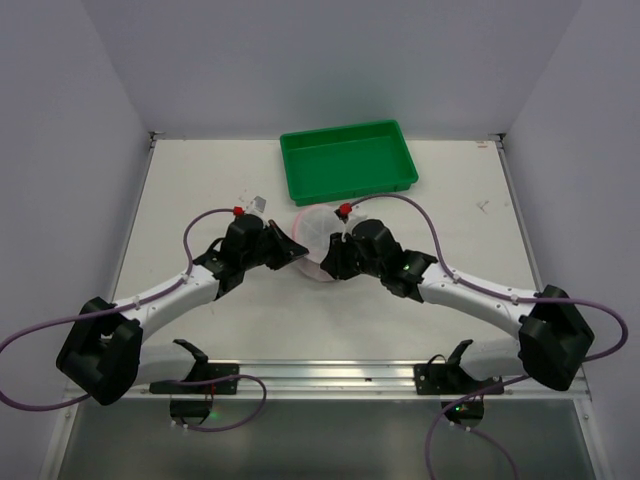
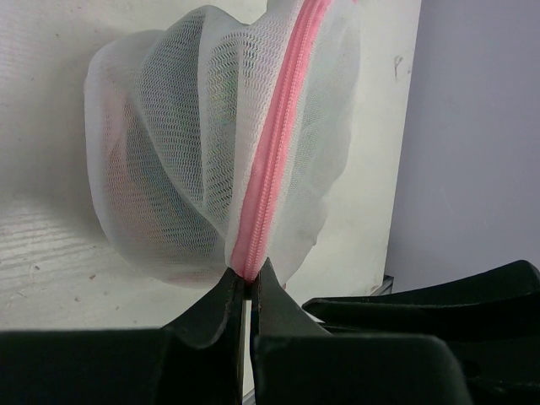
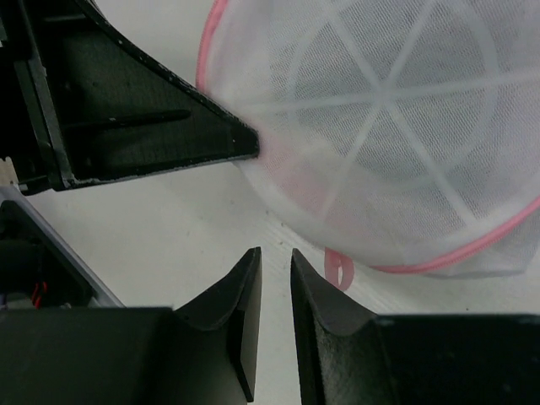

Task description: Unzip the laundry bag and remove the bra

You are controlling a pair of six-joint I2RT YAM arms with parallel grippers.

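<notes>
Tray: I see a green rectangular tray (image 1: 348, 162), far middle.
Table: white table (image 1: 470, 250) beneath it.

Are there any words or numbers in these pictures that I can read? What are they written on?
No words, numbers or brand names can be read anywhere.
Small dark scribble on the table: too small and blurry to read.
Laundry bag and green tray: no writing shows on them.
</notes>
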